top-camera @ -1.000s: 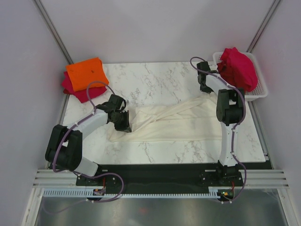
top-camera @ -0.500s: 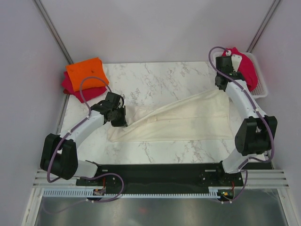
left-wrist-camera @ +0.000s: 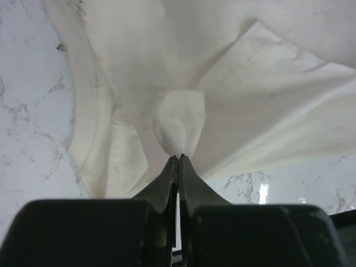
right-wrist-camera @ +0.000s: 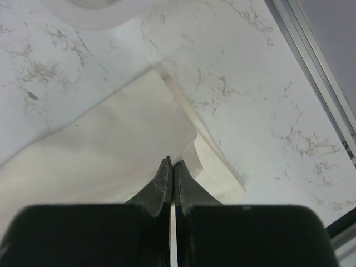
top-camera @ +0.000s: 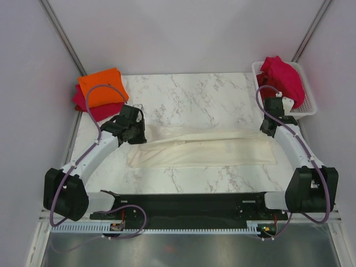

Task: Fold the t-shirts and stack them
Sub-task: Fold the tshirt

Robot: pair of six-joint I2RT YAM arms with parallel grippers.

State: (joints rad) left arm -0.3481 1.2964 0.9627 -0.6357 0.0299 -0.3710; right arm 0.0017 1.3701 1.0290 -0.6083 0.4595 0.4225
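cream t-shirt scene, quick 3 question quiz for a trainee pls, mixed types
1. True or false: the orange t-shirt lies on top of a crimson t-shirt at the far left.
2. What is in the basket? A) a cream cloth B) a crimson heap of t-shirts C) nothing
3. Fill in: the cream t-shirt, laid out as a long band, is pinched at one end by the left gripper and at the other by the ____ gripper.

Key: 1 true. 2 B. 3 right: the right gripper is shut on the band's other end.
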